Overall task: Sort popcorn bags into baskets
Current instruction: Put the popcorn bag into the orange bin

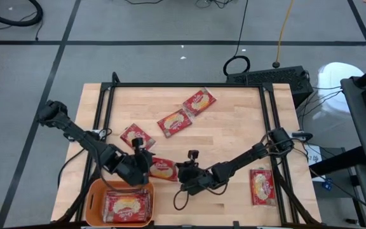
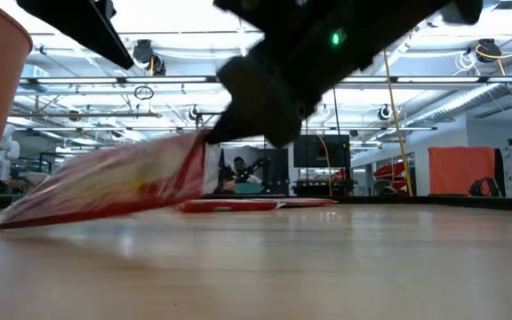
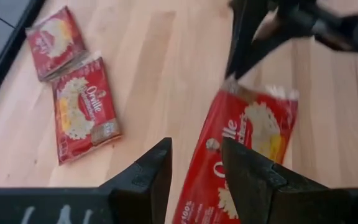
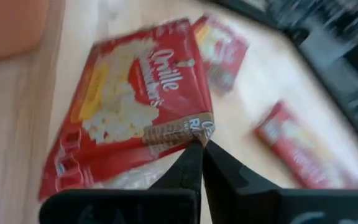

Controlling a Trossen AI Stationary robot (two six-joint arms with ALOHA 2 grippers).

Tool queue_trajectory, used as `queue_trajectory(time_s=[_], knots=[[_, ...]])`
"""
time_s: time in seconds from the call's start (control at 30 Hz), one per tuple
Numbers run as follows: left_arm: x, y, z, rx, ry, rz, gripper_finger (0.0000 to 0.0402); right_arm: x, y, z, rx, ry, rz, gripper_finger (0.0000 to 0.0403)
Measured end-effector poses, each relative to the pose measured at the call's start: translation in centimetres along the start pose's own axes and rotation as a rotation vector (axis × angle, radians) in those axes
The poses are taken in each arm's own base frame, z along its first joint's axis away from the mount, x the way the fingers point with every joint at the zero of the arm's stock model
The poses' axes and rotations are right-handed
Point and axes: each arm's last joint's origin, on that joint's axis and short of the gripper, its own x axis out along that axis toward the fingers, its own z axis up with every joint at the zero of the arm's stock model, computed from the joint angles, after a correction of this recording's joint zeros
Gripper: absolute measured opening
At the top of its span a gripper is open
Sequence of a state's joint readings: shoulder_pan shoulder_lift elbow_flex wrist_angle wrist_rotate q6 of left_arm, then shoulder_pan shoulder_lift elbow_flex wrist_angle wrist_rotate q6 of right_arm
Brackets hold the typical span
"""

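1. My right gripper (image 4: 201, 144) is pinched tight on the edge of one red popcorn bag (image 4: 138, 99). The low view shows that edge lifted off the table (image 1: 234, 137) while the bag's far end rests on the wood.
2. In the high view this held bag (image 1: 164, 169) lies between my two grippers, with my right gripper (image 1: 184, 172) at its one end.
3. My left gripper (image 1: 138, 166) hangs just at the bag's other end, fingers (image 3: 154, 171) partly apart, with nothing between them. In its wrist view the held bag (image 3: 244, 146) sits just ahead of those fingers.
4. The orange basket (image 1: 94, 202) is just beside my left gripper, at the table's near edge. Several bags lie stacked inside it.
5. Beyond my left gripper, a loose bag (image 1: 137, 135) lies near on the wood.
6. Farther out, two more bags lie side by side, one (image 1: 174, 123) close to the other (image 1: 199, 102).
7. Well apart from my right gripper, beside that arm, another bag (image 1: 261, 186) lies flat near the table's edge.
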State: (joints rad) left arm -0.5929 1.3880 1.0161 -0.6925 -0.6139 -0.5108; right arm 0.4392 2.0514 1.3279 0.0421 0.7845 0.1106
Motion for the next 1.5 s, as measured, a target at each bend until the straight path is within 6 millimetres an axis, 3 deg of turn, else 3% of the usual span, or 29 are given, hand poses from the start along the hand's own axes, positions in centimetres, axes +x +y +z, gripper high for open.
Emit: queue_trajectory(time_s=[0.17, 0.47, 0.63, 1.07, 1.4, 1.5], knots=[[0.9, 1.1, 0.5, 0.032, 0.057, -0.051, 0.0159, -0.7, -0.1, 1.2, -0.083, -0.072, -0.045, 0.0000], [2.3, 2.6, 1.4, 0.020, 0.122, -0.213, 0.0249, -1.1, -0.5, 2.7, -0.188, -0.164, -0.083, 0.0000], [2.5, 2.9, 1.5, 0.014, 0.148, -0.280, 0.0259, -1.2, -0.5, 3.0, -0.229, -0.186, -0.094, 0.0000], [4.6, 2.1, 1.2, 0.029, 0.212, -0.314, 0.0174, -1.5, -0.7, 4.2, -0.259, -0.269, -0.126, 0.0000], [4.4, 2.0, 1.4, 0.041, 0.192, -0.311, 0.0023, -1.4, -0.8, 4.2, -0.249, -0.265, -0.145, 0.0000], [4.5, 2.1, 1.4, 0.032, 0.185, -0.309, 0.0021, -1.6, -1.0, 4.2, -0.193, -0.244, -0.235, 0.0012]])
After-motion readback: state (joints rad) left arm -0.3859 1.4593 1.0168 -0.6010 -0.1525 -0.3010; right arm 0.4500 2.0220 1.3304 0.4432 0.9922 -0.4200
